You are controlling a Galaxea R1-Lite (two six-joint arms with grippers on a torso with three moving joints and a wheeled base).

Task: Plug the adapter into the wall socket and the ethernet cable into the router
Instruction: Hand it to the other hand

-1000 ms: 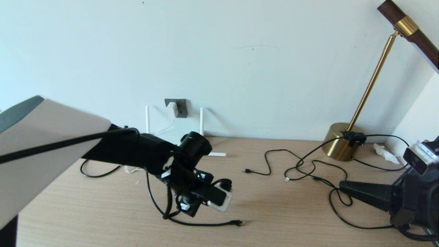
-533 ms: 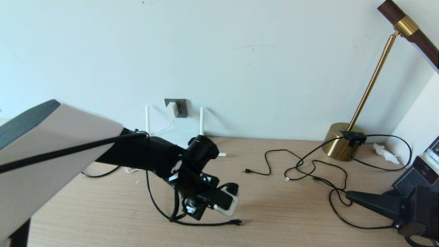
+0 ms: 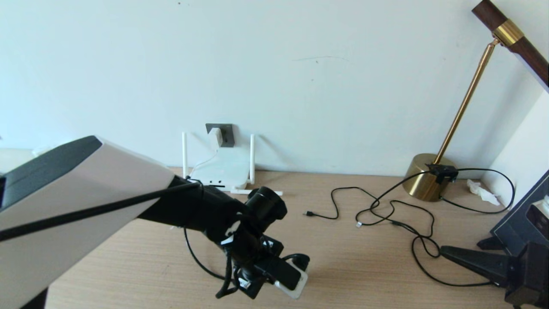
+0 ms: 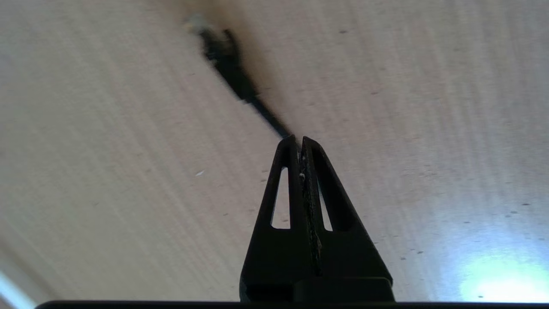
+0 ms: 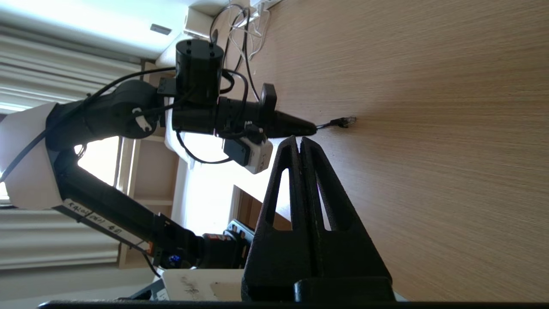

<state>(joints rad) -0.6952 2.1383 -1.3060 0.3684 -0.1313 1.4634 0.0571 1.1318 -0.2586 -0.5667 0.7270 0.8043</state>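
Since the adapter (image 3: 215,136) already sits in the wall socket (image 3: 227,134), just above the router (image 3: 221,169), only the ethernet cable (image 4: 233,73) remains. Left gripper (image 4: 299,140) pinches it, needing carrying to the router's ports. Right gripper (image 5: 298,140) idles shut, near right.
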